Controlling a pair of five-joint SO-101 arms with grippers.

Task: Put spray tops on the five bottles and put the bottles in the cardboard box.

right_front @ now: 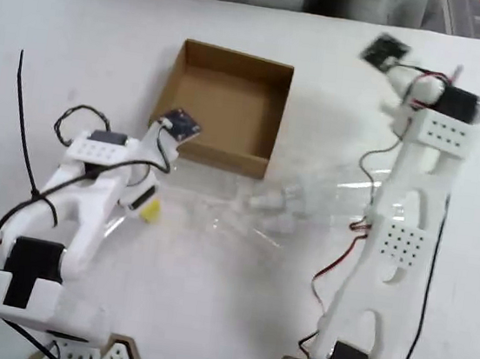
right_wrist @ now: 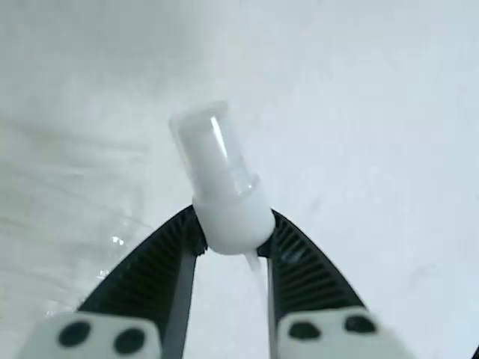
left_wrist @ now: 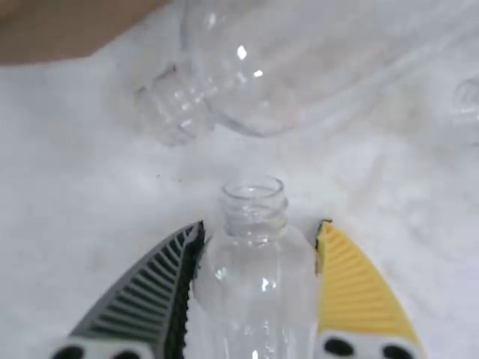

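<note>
Judging the step as capping the held bottle: bring the spray top over the open neck, feed the thin dip tube in first, line collar and neck up on one axis, then press or twist down squarely. Brace the clear bottle meanwhile without squeezing harder, since thin plastic of this kind probably dents and slips. Clamps that bottle just below the shoulder with the left gripper, jaws shut against both its sides, neck bare and pointing away from the wrist, low over the white table near the front wall of the cardboard box. Pinches the white collar of the spray top in the right gripper, jaws narrowed onto it, clear cap jutting past the tips, tube trailing back between them. Leaves the loose bottles uncapped, lying on the table between the arms.
</note>
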